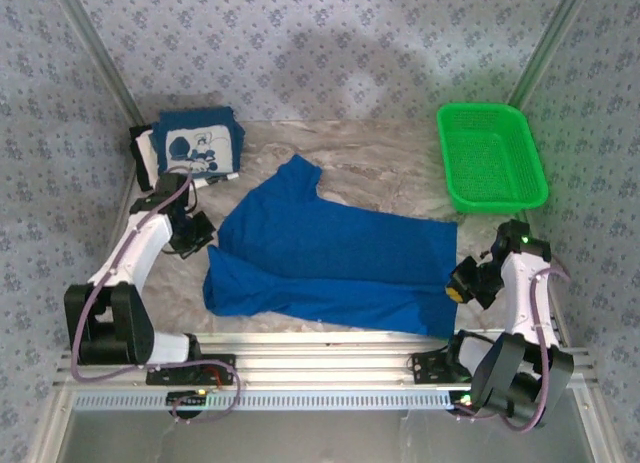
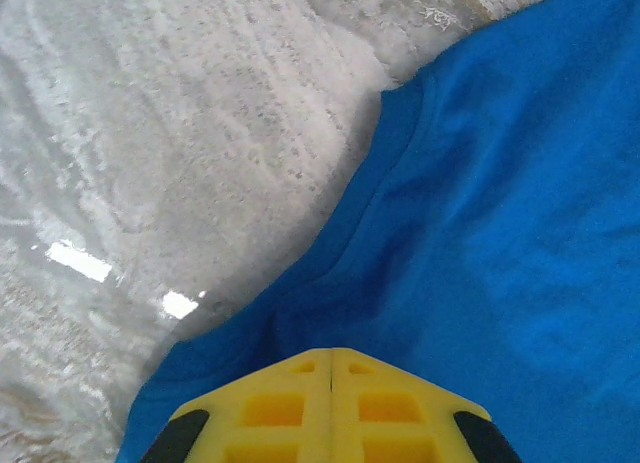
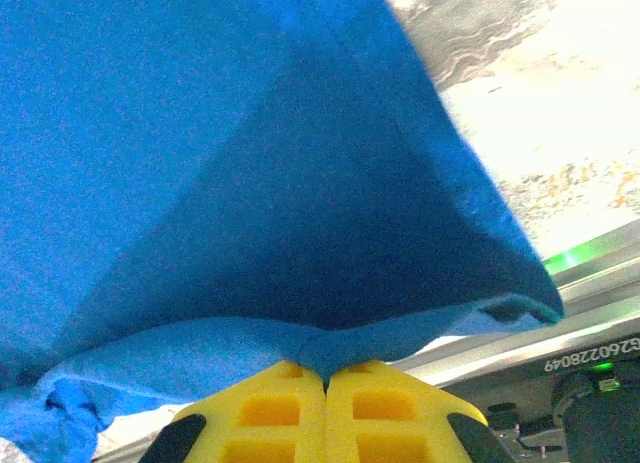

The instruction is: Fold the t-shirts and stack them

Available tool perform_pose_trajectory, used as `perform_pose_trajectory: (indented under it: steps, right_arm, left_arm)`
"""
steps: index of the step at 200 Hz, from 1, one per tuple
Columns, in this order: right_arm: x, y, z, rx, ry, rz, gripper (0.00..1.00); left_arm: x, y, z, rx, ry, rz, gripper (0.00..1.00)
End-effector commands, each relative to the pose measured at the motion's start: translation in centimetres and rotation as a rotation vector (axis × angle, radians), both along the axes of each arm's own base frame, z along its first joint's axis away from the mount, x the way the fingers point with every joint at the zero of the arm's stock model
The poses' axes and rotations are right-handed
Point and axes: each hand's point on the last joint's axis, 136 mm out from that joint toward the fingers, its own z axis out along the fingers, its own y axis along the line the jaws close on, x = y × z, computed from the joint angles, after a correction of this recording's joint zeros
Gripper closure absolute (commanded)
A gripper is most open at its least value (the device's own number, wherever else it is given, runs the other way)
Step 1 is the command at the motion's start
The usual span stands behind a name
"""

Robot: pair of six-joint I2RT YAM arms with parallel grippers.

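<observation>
A royal-blue t-shirt (image 1: 330, 263) lies spread across the middle of the table. My right gripper (image 1: 458, 288) is at its right edge, and in the right wrist view (image 3: 325, 368) the jaws are shut with a fold of the blue cloth (image 3: 250, 183) pinched between the tips and lifted off the table. My left gripper (image 1: 197, 233) sits at the shirt's left edge. Its yellow fingers (image 2: 331, 353) are pressed together just over the blue cloth (image 2: 480, 233), and no cloth shows between them. A folded navy t-shirt with a white cartoon panel (image 1: 200, 143) lies at the back left on white cloth (image 1: 147, 155).
A green mesh basket (image 1: 492, 155) stands at the back right. Bare marbled table (image 2: 180, 153) shows left of the shirt and at the back middle. The metal rail of the near edge (image 3: 560, 323) runs close under the right gripper. Patterned walls close in on both sides.
</observation>
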Motion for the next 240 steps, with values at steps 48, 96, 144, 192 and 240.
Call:
perform_pose_trajectory:
  steps: [48, 96, 144, 192, 240]
  right_arm:
    - [1.0, -1.3, -0.9, -0.066, 0.029, -0.018, 1.00]
    - [2.1, -1.4, -2.1, -0.053, 0.023, -0.017, 0.81]
    - [4.8, -1.0, 2.7, -0.029, -0.129, 0.043, 0.38]
    - [0.6, 2.9, 3.9, 0.060, -0.095, -0.017, 0.33]
    - [0.6, 3.5, -1.3, 0.016, -0.008, -0.056, 0.39]
  left_arm:
    - [3.1, -1.1, -0.2, 0.006, 0.011, -0.150, 1.00]
    - [4.8, -1.5, -1.2, -0.009, 0.042, -0.172, 0.86]
    - [4.2, -3.4, 3.1, -0.155, -0.038, -0.103, 0.20]
    - [-5.0, -3.3, -0.2, -0.219, 0.074, 0.003, 0.11]
    - [-4.4, -4.3, -4.8, -0.280, 0.126, 0.025, 0.34]
